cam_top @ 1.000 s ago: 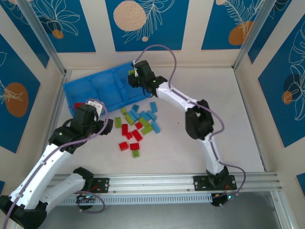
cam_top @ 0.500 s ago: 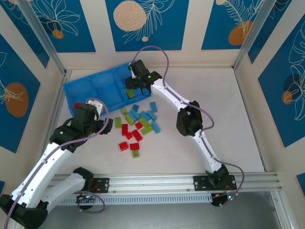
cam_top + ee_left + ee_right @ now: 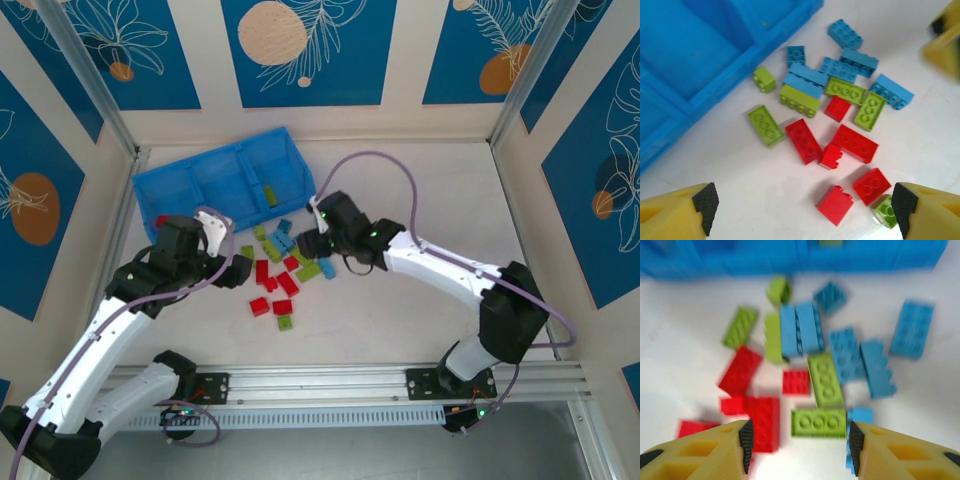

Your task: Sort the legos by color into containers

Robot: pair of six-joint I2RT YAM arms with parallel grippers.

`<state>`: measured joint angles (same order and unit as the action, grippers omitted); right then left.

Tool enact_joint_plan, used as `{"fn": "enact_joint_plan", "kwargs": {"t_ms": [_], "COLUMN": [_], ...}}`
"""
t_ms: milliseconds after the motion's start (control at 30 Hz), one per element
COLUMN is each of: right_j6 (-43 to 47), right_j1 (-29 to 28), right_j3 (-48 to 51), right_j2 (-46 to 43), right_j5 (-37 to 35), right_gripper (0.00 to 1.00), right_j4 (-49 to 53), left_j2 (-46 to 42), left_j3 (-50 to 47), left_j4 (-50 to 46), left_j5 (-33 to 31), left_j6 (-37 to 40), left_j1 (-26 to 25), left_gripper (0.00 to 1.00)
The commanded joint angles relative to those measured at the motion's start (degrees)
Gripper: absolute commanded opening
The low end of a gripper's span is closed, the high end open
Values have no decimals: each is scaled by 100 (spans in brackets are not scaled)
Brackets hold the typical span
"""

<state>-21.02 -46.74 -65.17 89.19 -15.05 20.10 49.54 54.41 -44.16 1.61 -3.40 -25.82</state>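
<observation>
**Inspector:** How is the sort standing?

**Assessor:** Early, by my reading. One yellow-green brick is lying in the right-hand compartment of the bin. The left arm is covering part of the other compartments, so I cannot tell what they are holding. Most of the other legos are sitting in a loose heap on the table, just in front of the bin.

**Inspector:** And the grippers?

**Assessor:** The right gripper is moving well above the heap, jaws partly apart and holding nothing. A yellow-green piece is lying flat just ahead of its tips, lengthwise across the gap. A red brick is crowding the left jaw and a blue brick the right. The wrist picture is blurring, so I cannot give the exact clearance. The left gripper is standing wide open and empty high above the table, to the left of the heap.

**Inspector:** Which step is that?

**Assessor:** I am judging it a pick, with the right arm lining up on that yellow-green piece.

**Inspector:** What is the next move calling for?

**Assessor:** In my view, lowering so the jaws are straddling that one piece alone, then closing without catching the red or blue neighbour. After that it is carrying the piece to the right-hand compartment, where its match is lying.
</observation>
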Motion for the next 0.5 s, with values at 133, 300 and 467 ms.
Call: {"fn": "enact_joint_plan", "kwargs": {"t_ms": [133,300,467], "right_j6": [-278,-241,-336], "right_j1": [59,86,121], "right_j3": [-219,-224,-147], "right_j2": [1328,1664,1821], "right_j5": [-409,-526,-448], "right_gripper": [55,54,46], "right_j4": [94,-33,-61], "left_j2": [124,132,139], "left_j3": [17,-3,-1], "left_j4": [31,39,30], "left_j5": [1024,923,759], "left_j6": [371,362,340], "left_j1": [86,86,86], "left_gripper": [100,100,100]}}
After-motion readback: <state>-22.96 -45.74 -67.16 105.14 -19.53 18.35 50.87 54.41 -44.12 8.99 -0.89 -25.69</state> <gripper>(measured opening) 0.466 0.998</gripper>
